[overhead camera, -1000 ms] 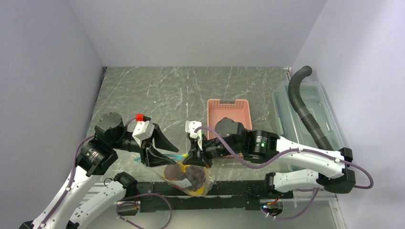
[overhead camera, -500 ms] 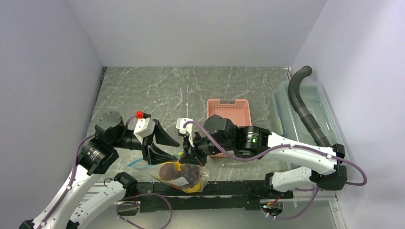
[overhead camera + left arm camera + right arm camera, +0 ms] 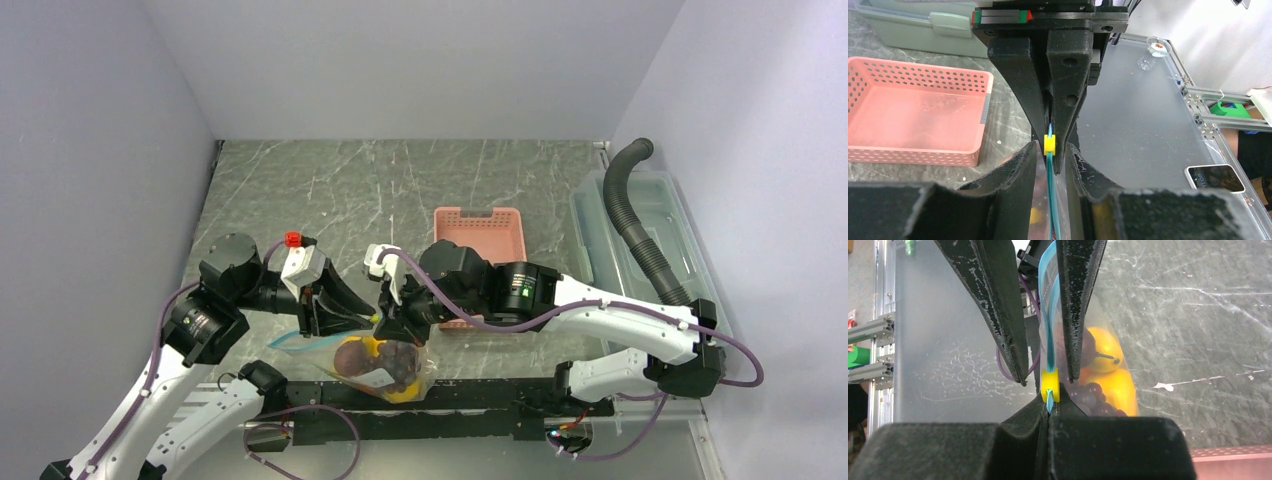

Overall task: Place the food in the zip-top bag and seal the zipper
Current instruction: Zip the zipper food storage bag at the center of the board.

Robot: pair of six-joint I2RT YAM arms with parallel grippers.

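Note:
The clear zip-top bag (image 3: 372, 366) hangs over the near table edge, its mouth lifted between both grippers. Inside it are yellow fruits (image 3: 1106, 354) and dark purple grapes (image 3: 1092, 394); I cannot pick out the orange fruit. The teal zipper (image 3: 1050, 200) carries a yellow slider (image 3: 1049, 144). My right gripper (image 3: 1049, 407) is shut on the zipper's end just beside the slider (image 3: 1050, 385). My left gripper (image 3: 1051, 148) straddles the strip with its jaws a little apart, not pinching it. In the top view the left gripper (image 3: 350, 310) and right gripper (image 3: 384, 325) nearly meet.
An empty pink perforated basket (image 3: 480, 225) stands just behind the right arm and also shows in the left wrist view (image 3: 913, 115). A rigid clear bin (image 3: 590, 230) with a black ribbed hose (image 3: 640, 225) is at the right. Walls close in both sides.
The right gripper has moved left with the bag's mouth, dragging the bag left. The left gripper's jaws have narrowed from wide open to close around the zipper strip.

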